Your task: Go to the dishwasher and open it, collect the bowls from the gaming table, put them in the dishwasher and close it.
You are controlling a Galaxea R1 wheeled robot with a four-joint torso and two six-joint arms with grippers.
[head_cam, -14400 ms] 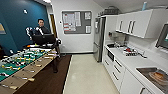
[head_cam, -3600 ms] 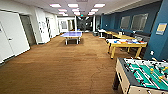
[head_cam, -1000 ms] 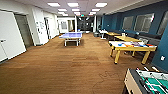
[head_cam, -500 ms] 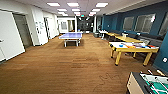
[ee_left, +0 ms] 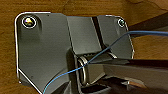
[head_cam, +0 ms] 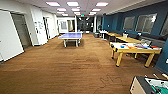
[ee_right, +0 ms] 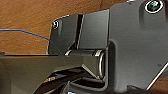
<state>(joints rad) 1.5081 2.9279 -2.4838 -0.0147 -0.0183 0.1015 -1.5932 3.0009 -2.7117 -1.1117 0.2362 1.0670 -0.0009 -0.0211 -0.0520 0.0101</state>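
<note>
Item: gaming table, a yellow-legged counter, ahead and to my right across the wood floor, long axis running left to right; small blue things on its top, bowls unconfirmed. It lies on my right arm's side, well apart. End effectors: cannot tell whether either is open or closed.

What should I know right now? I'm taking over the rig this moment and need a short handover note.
Grippers: fingers of both cannot be made out in the wrist views; nothing can be seen held.
Position: the robot is on the wood-look floor of a long open room, facing down it.
Gaming table: ahead to the right, yellow sides, colourful items on top; bowls cannot be told apart from here.
Other things: a table-tennis table further ahead, a table-football table at the near right corner.
Done: cannot tell from these views.
Left: bowls not yet collected, loading and closing the dishwasher.
</note>
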